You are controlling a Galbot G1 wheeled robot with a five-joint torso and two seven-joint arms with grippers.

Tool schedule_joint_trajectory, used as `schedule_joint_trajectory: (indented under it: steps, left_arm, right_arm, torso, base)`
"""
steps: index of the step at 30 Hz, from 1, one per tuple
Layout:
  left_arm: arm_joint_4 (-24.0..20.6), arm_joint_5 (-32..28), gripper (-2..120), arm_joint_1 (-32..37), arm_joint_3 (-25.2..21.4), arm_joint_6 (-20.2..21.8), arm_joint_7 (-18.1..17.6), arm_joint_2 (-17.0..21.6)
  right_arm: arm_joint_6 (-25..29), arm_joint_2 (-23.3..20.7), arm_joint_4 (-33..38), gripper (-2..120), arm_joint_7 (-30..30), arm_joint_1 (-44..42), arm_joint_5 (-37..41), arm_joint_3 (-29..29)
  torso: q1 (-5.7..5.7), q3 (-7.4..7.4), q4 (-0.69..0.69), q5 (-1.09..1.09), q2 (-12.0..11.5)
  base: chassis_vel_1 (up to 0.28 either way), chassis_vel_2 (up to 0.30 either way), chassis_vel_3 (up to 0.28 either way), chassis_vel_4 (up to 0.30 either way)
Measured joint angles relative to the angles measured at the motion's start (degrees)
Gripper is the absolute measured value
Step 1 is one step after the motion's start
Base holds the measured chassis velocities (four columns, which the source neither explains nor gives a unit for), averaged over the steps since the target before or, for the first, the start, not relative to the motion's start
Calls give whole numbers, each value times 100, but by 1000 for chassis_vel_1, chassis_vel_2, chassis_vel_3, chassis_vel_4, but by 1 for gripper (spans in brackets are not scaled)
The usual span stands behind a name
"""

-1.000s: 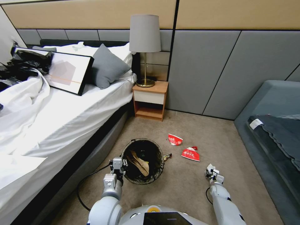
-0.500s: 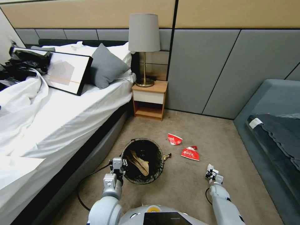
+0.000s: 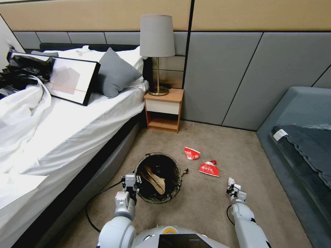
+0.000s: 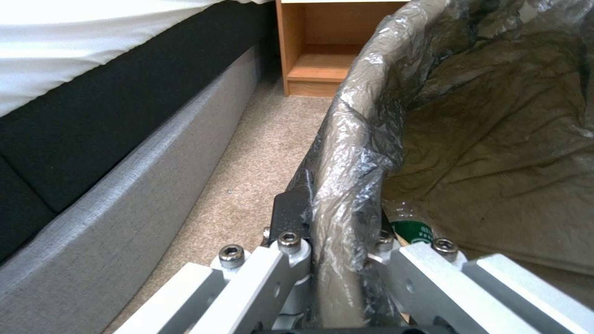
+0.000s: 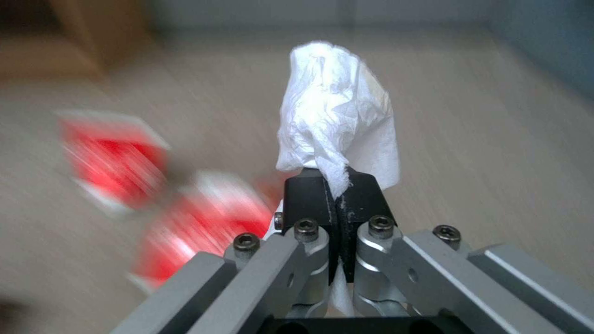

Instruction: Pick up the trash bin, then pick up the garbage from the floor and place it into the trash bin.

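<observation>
White tissue [image 5: 337, 125], crumpled, pinched between the pressed-together pads [image 5: 309, 197] of the right pincer [image 3: 233, 189], held well above the carpet [image 3: 207, 206] to the right of the bin [image 3: 158, 173]. Bin: round, dark liner [image 4: 365, 134] folded over rim, held up off the carpet beside the bed [image 3: 69, 131]; contains tan paper [image 3: 153, 179] and a green-labelled bottle [image 4: 413, 231]. Left pincer [image 3: 130, 181] clamped on the bin's near-left rim, one finger outside, one inside the liner. Two red-and-white wrappers [image 3: 209, 168] on carpet beyond the right pincer, one farther [image 3: 191, 153]; small dark wrapper [image 3: 184, 171] on the carpet, partly hidden behind the bin's right side. Wooden nightstand [image 3: 163, 110] with lamp [image 3: 157, 51] at the wall behind; grey sofa [image 3: 303, 137] at right.
</observation>
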Motion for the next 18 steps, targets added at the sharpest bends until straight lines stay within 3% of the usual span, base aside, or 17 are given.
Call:
schedule_joint_trajectory:
  steps: [1,3,6,7,14,18]
  left_arm:
    - [0,0,2,0,0,0,0,0]
    - [19,12,2,4,25,0,3,-4]
    - [21,14,2,5,25,0,5,-3]
    - [24,12,2,7,22,0,20,11]
    - [72,-29,2,-9,0,12,63,88]
    - [95,-29,2,-13,15,13,68,96]
  right_arm:
    - [0,0,0,0,0,0,0,0]
    - [714,45,893,0,-584,-236,-65,-237]
    - [886,50,1287,0,-785,-353,-55,-386]
    - [1115,45,1853,0,-1171,-564,-71,-684]
    - [1277,-163,3012,0,-2026,-1100,-453,-1617]
    - [1201,-421,3236,0,-1918,-1307,-810,-2256]
  torso:
    - [0,0,0,0,0]
    - [0,0,3,1,0]
    - [0,0,2,-1,0]
    - [0,0,1,0,0]
    - [0,0,1,-1,0]
    - [0,0,1,0,0]
  base:
    - [0,0,0,0]
    - [0,0,0,0]
    - [0,0,0,0]
    - [0,0,0,0]
    - [0,0,0,0]
    - [0,0,0,0]
